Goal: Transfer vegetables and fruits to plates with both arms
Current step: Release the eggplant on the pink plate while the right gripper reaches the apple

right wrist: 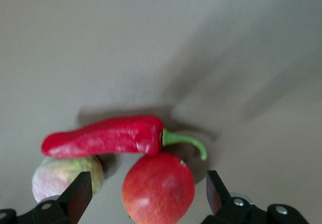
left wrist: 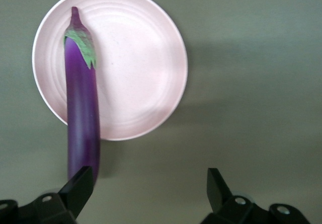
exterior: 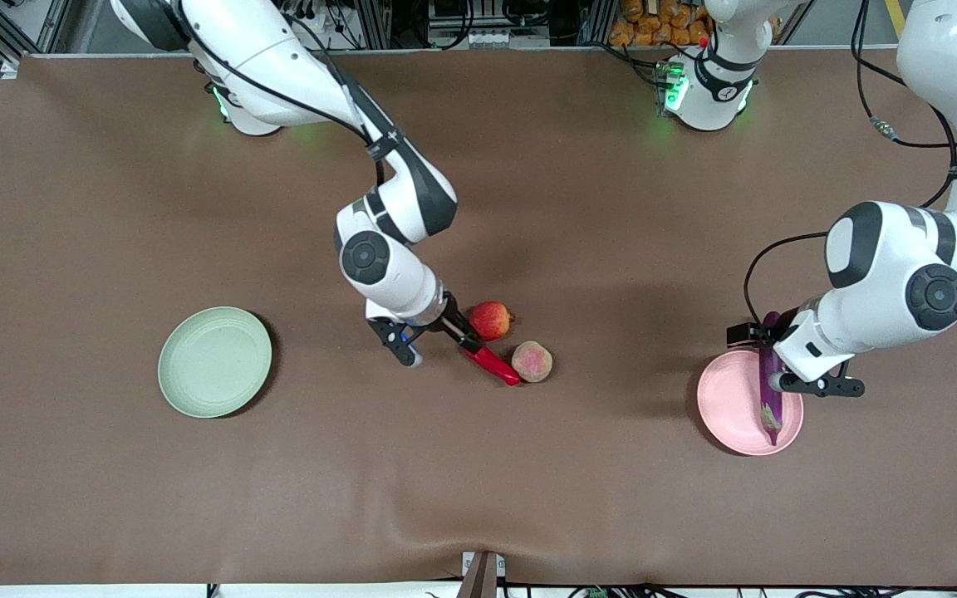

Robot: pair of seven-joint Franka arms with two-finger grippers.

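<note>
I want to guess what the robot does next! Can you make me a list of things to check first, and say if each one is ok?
1. Eggplant on the pink plate: ok, though its tail end hangs over the rim.
2. Left pincer let go of the eggplant: ok, open and apart from it.
3. Right pincer ready to grab: ok, open over the apple, holding nothing.
4. Chili free to lift: not ok, it lies against the apple and the peach.
5. Green plate ready for food: ok, nothing on it.
6. Fruits moved to plates: not ok, both sit on the table.
</note>
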